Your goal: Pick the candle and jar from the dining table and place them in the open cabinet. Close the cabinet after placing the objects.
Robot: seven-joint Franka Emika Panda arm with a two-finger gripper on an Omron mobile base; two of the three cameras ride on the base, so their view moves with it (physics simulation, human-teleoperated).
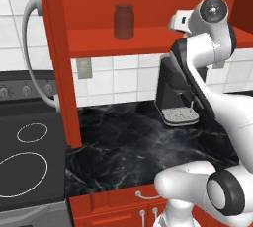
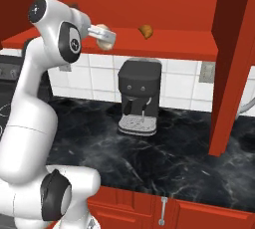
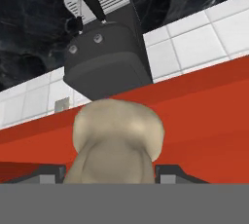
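Note:
My gripper point(image 2: 106, 38) is shut on the candle point(image 2: 104, 43), a squat cream-white lump held at the front lip of the open red cabinet's shelf point(image 2: 164, 44). In the hand view the candle point(image 3: 116, 138) sits between my two dark fingertips point(image 3: 177, 172), with the red shelf edge right behind it. I cannot tell whether it touches the shelf. The dark brown glass jar point(image 1: 123, 21) stands upright on the shelf point(image 1: 148, 41), left of my hand. The dining table is out of view.
A black coffee machine point(image 2: 139, 96) stands on the black marble counter point(image 1: 128, 147) under the cabinet. A golden-brown croissant point(image 2: 146, 31) lies on the shelf. The cabinet doors point(image 1: 59, 63) point(image 2: 229, 63) stand open on both sides, and a stove point(image 1: 27, 157) is at the left.

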